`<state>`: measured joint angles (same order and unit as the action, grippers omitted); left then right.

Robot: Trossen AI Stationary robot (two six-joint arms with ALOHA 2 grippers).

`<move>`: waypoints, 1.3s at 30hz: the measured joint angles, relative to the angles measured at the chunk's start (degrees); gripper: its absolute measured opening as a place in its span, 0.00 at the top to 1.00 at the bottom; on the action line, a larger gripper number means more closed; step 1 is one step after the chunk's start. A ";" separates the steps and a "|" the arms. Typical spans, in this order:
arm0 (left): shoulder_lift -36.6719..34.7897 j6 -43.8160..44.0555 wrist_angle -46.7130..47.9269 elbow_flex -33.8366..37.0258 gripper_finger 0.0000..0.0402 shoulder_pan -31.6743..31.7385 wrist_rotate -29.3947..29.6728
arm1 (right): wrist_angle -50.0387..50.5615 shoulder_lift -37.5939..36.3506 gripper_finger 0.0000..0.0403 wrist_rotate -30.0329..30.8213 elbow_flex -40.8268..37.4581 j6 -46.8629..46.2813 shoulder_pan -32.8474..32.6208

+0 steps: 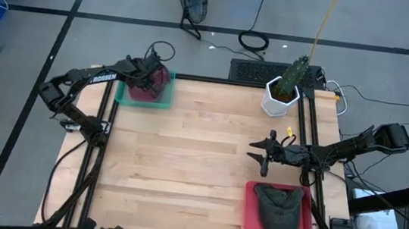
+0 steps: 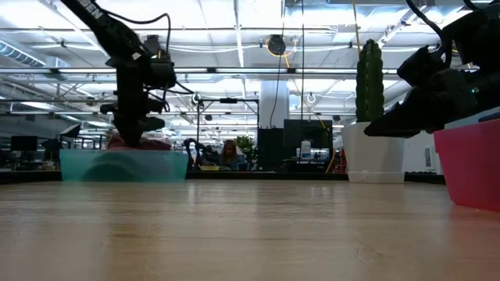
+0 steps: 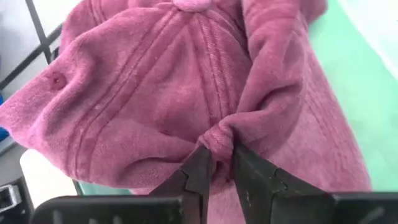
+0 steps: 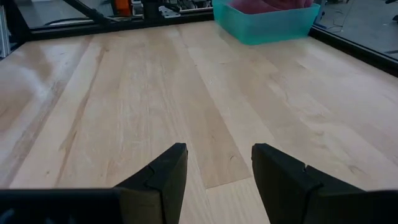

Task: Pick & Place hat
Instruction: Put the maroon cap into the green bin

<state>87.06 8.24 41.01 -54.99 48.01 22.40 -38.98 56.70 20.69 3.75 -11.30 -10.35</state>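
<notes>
**Two hats, two trays: left gripper pinching the pink one**

High view: the left gripper (image 1: 150,74) is down over a soft pink corduroy hat (image 1: 146,85) lying in a shallow teal plastic tray (image 1: 166,100) at the far left corner of the pale wooden table (image 1: 184,166). The right gripper (image 1: 263,153) hovers above bare wood near the right edge, beside a red tray (image 1: 249,211) holding a dark green cap (image 1: 280,208). A white pot with a green cactus (image 1: 283,92) stands at the far right.

Low view: the left arm drops straight into the teal tray (image 2: 125,165), with pink fabric showing just above its rim. The red tray (image 2: 469,168) sits at the right edge.

Left wrist view: the dark fingers (image 3: 202,174) are nearly together, nipping a raised fold of the pink hat (image 3: 137,93), which lies on the teal tray (image 3: 367,93).

Right wrist view: the right gripper (image 4: 217,165) has its fingers partly open with nothing between them, only table planks ahead and the teal tray (image 4: 267,25) across the table.
</notes>
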 joint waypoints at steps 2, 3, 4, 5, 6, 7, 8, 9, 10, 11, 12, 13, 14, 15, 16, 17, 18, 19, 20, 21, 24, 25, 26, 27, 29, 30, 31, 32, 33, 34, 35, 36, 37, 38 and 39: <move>-0.20 -0.63 -4.09 3.32 0.85 0.28 0.55 | 0.00 -0.01 0.59 0.00 0.00 -0.01 0.00; -0.28 -0.99 -6.37 4.90 0.85 0.28 1.19 | -0.01 0.00 0.59 0.00 0.00 0.00 0.00; -0.25 -1.29 -8.50 6.41 0.86 0.28 2.01 | 0.00 -0.01 0.59 0.00 -0.02 0.01 0.00; -0.18 -1.50 -10.14 7.70 0.87 0.26 2.76 | -0.02 0.01 0.59 0.00 -0.02 0.01 0.00; -0.15 -1.52 -11.82 8.74 0.87 0.26 3.46 | -0.02 0.01 0.59 0.00 -0.04 0.01 0.00; -0.16 -1.54 -13.35 9.72 0.88 0.24 4.01 | -0.02 -0.01 0.59 0.02 -0.04 0.01 0.02; -0.19 -1.57 -15.12 10.63 0.89 0.24 4.27 | -0.06 -0.01 0.59 0.04 -0.06 0.05 0.02; -0.19 -1.53 -16.93 11.55 0.89 0.22 4.37 | -0.07 -0.01 0.59 0.04 -0.07 0.17 0.02; -0.19 -1.50 -18.42 12.34 0.90 0.09 4.48 | -0.18 -0.01 0.59 0.04 -0.07 0.25 0.02; -0.19 -1.48 -19.49 12.97 0.91 -0.10 4.69 | -0.32 0.00 0.59 0.05 -0.07 0.27 0.02; -0.19 -1.42 -20.09 13.45 0.91 -0.27 4.90 | -0.49 -0.01 0.59 0.07 -0.07 0.32 0.02; -0.17 -1.19 -20.36 13.73 0.92 -0.44 4.91 | -0.71 -0.01 0.59 0.07 -0.07 0.36 0.02; -0.17 -1.04 -20.37 13.84 0.92 -0.64 4.91 | -0.72 -0.01 0.59 0.07 -0.09 0.41 0.02; -0.17 -1.06 -20.29 13.86 0.92 -0.92 4.99 | -0.70 0.01 0.59 0.08 -0.11 0.41 0.02; -0.22 -1.06 -20.14 13.90 0.92 -1.32 5.22 | -0.69 -0.01 0.59 0.07 -0.11 0.41 0.02; -0.82 -1.06 -19.92 14.00 0.92 -1.69 5.25 | -0.70 -0.01 0.59 0.09 -0.11 0.41 0.02; -1.79 -1.05 -19.57 14.16 0.92 -2.07 4.93 | -0.69 0.00 0.59 0.08 -0.11 0.41 0.02; -2.97 -1.03 -19.26 14.27 0.91 -2.61 4.44 | -0.69 0.00 0.59 0.09 -0.11 0.41 0.02; -4.53 -1.04 -19.01 14.35 0.91 -3.18 4.11 | -0.70 -0.01 0.59 0.09 -0.11 0.43 0.02; -6.33 -1.04 -18.92 14.48 0.90 -3.76 3.92 | -0.68 -0.01 0.59 0.09 -0.11 0.43 0.02; -12.60 -1.00 -18.59 14.66 0.90 -4.98 2.31 | -0.68 0.01 0.59 0.13 -0.11 0.62 0.02; -14.81 -0.84 -18.49 14.64 0.90 -5.40 1.92 | -0.68 0.01 0.59 0.13 -0.13 0.73 0.02; -16.85 -0.64 -18.40 14.65 0.90 -5.67 1.55 | -0.68 -0.01 0.59 0.15 -0.13 0.88 0.02; -18.77 -0.54 -18.38 14.65 0.90 -5.91 1.13 | -0.68 0.00 0.59 0.15 -0.13 0.94 0.02; -22.28 -0.20 -18.53 14.62 0.90 -6.56 0.59 | -0.68 0.00 0.59 0.15 -0.13 1.06 0.02; -23.77 -0.17 -18.66 14.60 0.90 -6.76 0.41 | -0.68 0.00 0.59 0.15 -0.13 1.06 0.02; -25.15 -0.10 -18.60 14.59 0.90 -7.06 0.37 | -0.68 0.01 0.59 0.15 -0.13 1.06 0.02; -26.40 -0.06 -18.48 14.59 0.90 -7.52 0.37 | -0.70 0.01 0.59 0.15 -0.13 1.04 0.02; -27.39 -0.05 -18.36 14.56 0.90 -7.99 0.43 | -0.68 0.01 0.59 0.15 -0.13 0.98 0.02; -28.18 -0.04 -18.14 14.50 0.90 -8.50 0.61 | -0.71 0.01 0.59 0.15 -0.15 0.94 0.02; -28.83 -0.06 -17.65 14.50 0.90 -8.83 0.78 | -0.84 0.01 0.59 0.15 -0.15 0.91 0.02; -29.25 -0.05 -16.97 14.50 0.90 -9.03 1.17 | -1.00 0.01 0.59 0.15 -0.15 0.91 0.02; -29.38 -0.09 -16.36 14.48 0.90 -9.16 1.71 | -1.13 0.00 0.59 0.15 -0.15 0.91 0.02; -29.30 -0.31 -15.81 14.48 0.90 -9.32 2.12 | -1.15 0.01 0.59 0.15 -0.15 0.91 0.02; -29.06 -0.65 -15.02 14.48 0.90 -9.44 2.52 | -1.15 0.01 0.59 0.15 -0.15 0.89 0.02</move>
<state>58.01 7.59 25.99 -40.51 38.57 24.91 -40.13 56.71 20.84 3.60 -10.41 -10.33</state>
